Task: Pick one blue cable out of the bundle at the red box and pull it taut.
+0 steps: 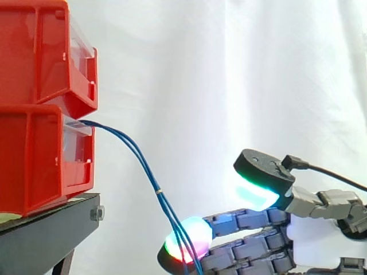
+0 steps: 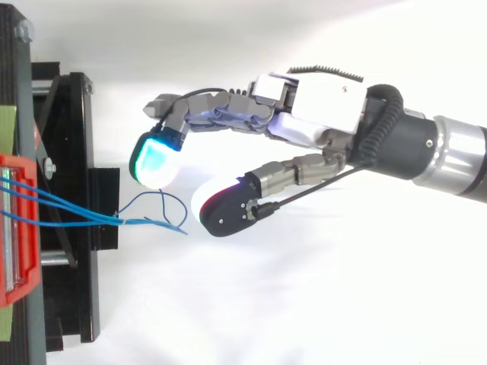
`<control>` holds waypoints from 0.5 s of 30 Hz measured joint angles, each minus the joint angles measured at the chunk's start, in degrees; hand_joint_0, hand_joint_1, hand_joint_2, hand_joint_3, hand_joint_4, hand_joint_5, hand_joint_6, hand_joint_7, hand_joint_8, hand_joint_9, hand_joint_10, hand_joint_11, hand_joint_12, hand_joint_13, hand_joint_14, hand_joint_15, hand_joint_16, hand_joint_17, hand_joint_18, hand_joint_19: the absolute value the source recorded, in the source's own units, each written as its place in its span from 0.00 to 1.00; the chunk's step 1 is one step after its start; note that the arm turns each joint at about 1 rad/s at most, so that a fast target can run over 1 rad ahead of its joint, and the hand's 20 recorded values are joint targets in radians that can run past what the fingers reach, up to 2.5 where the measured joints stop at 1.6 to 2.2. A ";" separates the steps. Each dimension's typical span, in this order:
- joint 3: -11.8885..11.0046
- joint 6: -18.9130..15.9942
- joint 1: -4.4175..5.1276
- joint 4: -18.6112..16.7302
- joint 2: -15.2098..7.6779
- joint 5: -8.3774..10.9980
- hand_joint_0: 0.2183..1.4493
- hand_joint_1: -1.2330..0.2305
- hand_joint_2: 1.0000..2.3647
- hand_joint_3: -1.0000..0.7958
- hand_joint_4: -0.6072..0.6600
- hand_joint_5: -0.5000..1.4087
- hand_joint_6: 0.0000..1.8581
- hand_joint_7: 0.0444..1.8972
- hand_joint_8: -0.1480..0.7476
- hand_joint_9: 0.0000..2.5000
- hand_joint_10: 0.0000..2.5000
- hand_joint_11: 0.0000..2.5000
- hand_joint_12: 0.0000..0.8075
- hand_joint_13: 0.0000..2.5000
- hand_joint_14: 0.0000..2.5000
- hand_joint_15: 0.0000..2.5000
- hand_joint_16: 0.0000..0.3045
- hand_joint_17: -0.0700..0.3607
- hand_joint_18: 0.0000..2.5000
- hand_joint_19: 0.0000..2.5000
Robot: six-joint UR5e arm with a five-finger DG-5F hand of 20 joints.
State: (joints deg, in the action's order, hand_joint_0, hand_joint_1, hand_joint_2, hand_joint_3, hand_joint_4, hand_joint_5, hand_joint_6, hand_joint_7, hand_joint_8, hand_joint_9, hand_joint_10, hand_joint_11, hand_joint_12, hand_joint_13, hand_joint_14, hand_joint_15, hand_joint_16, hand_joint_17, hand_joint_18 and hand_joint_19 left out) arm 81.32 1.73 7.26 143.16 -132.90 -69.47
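White curtain (image 1: 229, 69) is hanging behind | blue cables (image 1: 137, 154) are trailing from the lower red box (image 1: 40, 160), long axis running toward the hand (image 2: 319, 106) | fingers (image 2: 156, 160) are standing open, gripping nothing, loose ends lying just beside the tips

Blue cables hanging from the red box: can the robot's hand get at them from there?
Probably yes. The hand is open, its fingertips close beside the blue cables, which hang free of the red box with nothing between them and the hand.
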 measured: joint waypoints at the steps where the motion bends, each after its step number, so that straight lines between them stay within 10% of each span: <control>1: -0.47 -0.26 -0.09 0.26 -0.29 -0.32 0.24 0.39 0.00 0.28 0.73 0.18 0.27 0.52 0.49 0.00 0.00 0.00 0.50 0.00 0.00 0.02 0.21 0.50 0.02 0.10; 15: -7.91 -0.79 -0.54 2.77 -4.64 -3.49 0.28 0.36 0.00 0.32 0.67 0.18 0.27 0.65 0.48 0.00 0.00 0.00 0.48 0.00 0.00 0.02 0.20 0.48 0.02 0.10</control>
State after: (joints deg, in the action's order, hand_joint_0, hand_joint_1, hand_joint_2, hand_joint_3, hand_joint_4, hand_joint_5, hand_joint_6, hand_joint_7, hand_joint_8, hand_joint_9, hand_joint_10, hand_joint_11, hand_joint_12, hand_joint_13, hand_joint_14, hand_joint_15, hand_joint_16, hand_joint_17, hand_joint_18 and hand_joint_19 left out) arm 73.41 0.94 6.72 145.93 -137.53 -72.96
